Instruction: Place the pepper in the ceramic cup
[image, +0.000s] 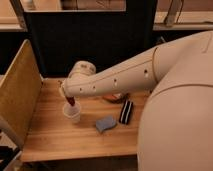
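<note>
— Looking for the gripper (70, 97). Where on the wooden table (60, 141)?

— At about nine o'clock from the table's middle, at the end of the pale arm (120, 77) reaching in from three o'clock. Hanging straight above the ceramic cup (73, 114).

— Wide or narrow?

— Narrow, closed on the pepper (72, 101). Gripped at the upper end, dark red, pointing down toward six o'clock.

— Inside the cup already?

— Lower tip still above the rim; hard to tell how far. Upper part clearly above the rim.

— Anything else in the cup?

— Cannot tell; inside mostly hidden by the pepper and the gripper. Standing upright, white, directly on the wood.

— And around the cup?

— At four o'clock from the cup, a blue pad (105, 123), lying flat, apart from the cup. Just beside the pad at its two o'clock, a black block (126, 111) with pale stripes. At twelve o'clock from that block, an orange-brown dish (114, 98), mostly covered by the arm; contents not visible.

— On the left edge?

— A tan side panel (17, 95), upright, along the table's nine o'clock side.
</note>
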